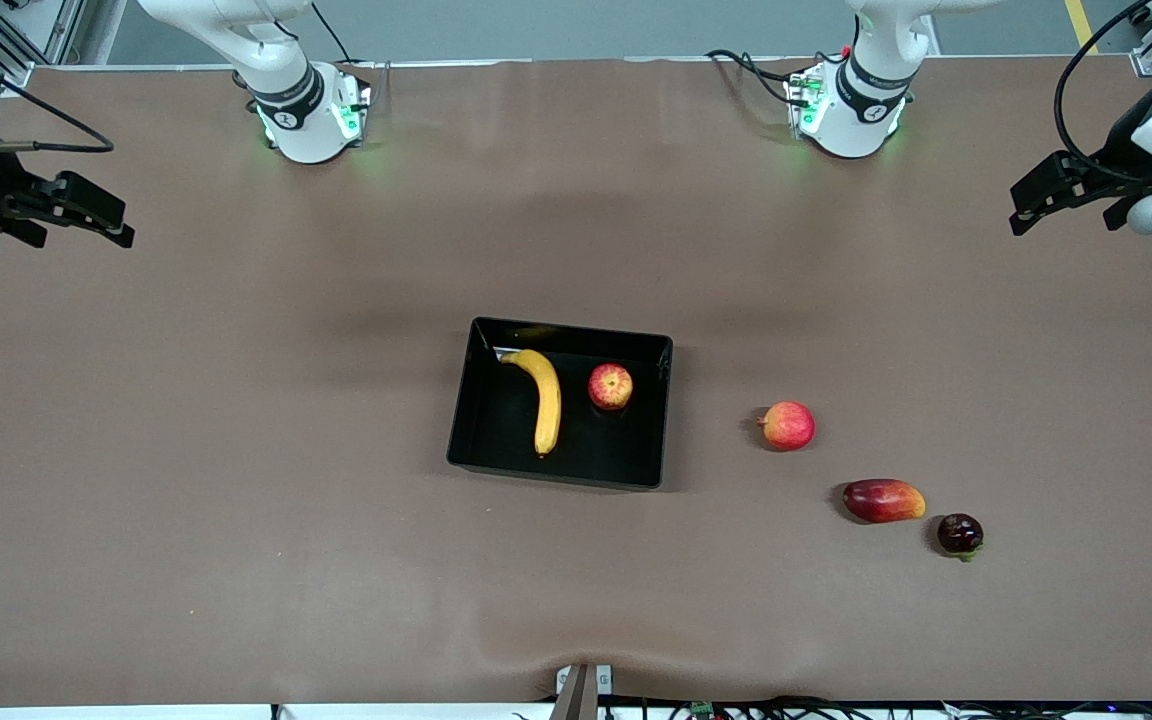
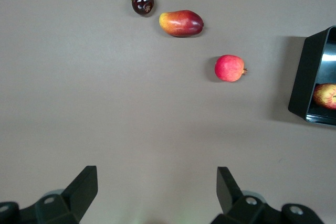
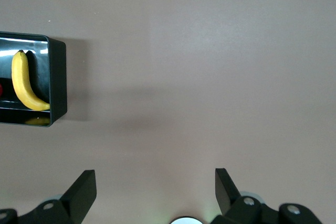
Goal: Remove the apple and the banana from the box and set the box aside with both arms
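The black tray (image 1: 656,420) sits in the middle of the table. The yellow banana (image 1: 543,398) and the red apple with yellow streaks (image 1: 611,386) lie inside it, apart from each other. My left gripper (image 1: 1066,205) is open and empty, held up over the left arm's end of the table. My right gripper (image 1: 76,225) is open and empty over the right arm's end. The left wrist view shows its open gripper (image 2: 156,182), the tray's wall (image 2: 310,77) and the apple (image 2: 326,96). The right wrist view shows its open gripper (image 3: 155,182), the tray (image 3: 58,82) and the banana (image 3: 23,85).
A loose round pink-red fruit (image 1: 787,425) lies beside the tray toward the left arm's end. The red-orange mango (image 1: 883,500) and the dark purple fruit (image 1: 960,533) lie nearer the front camera, farther toward that end. All three show in the left wrist view.
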Motion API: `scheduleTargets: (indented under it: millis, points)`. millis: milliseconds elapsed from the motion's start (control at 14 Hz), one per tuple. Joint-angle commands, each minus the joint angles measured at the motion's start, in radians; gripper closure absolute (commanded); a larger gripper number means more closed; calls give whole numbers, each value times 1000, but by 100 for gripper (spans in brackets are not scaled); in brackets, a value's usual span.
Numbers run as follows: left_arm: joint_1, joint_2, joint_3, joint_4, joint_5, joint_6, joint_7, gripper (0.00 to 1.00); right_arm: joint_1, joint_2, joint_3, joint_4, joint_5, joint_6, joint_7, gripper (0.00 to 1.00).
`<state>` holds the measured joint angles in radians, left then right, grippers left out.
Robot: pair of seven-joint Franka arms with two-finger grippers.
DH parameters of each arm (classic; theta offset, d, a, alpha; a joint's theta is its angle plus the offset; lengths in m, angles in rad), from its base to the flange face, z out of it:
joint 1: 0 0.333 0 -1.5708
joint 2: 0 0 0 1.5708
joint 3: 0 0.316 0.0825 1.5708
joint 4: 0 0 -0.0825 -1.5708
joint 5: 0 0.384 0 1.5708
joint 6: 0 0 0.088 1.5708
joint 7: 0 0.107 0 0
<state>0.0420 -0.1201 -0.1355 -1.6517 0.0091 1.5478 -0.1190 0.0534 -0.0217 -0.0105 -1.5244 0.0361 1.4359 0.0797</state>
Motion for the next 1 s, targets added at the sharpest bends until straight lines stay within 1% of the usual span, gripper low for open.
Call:
scheduleTargets:
  millis: [0, 143, 214, 357, 571, 643, 714, 857, 929]
  points:
    - [4, 10, -3, 24, -1, -23, -10, 0, 9, 14, -2, 20, -7, -6, 20, 0]
    - [1, 13, -4, 27, -1, -23, -11, 0, 9, 14, -2, 20, -7, -6, 20, 0]
    - [-7, 29, -9, 33, -1, -23, -14, 0, 9, 14, -2, 20, -7, -6, 20, 0]
    - [-16, 101, -30, 87, 0, -23, -68, 0, 9, 14, -2, 20, -7, -6, 20, 0]
    - [-36, 195, -140, 95, 22, 30, -229, 0, 9, 16, -2, 20, -7, -5, 20, 0]
    - [-50, 226, -162, 95, 22, 66, -278, 0, 9, 16, -2, 20, -7, -5, 20, 0]
    - [-72, 256, -177, 96, 22, 104, -327, 0, 9, 16, -2, 20, -7, -5, 20, 0]
    - [-154, 324, -185, 104, 20, 179, -478, 0, 9, 14, -2, 20, -7, -5, 20, 0]
    - [-184, 373, -187, 137, 19, 202, -572, 0, 9, 16, -2, 20, -7, -6, 20, 0]
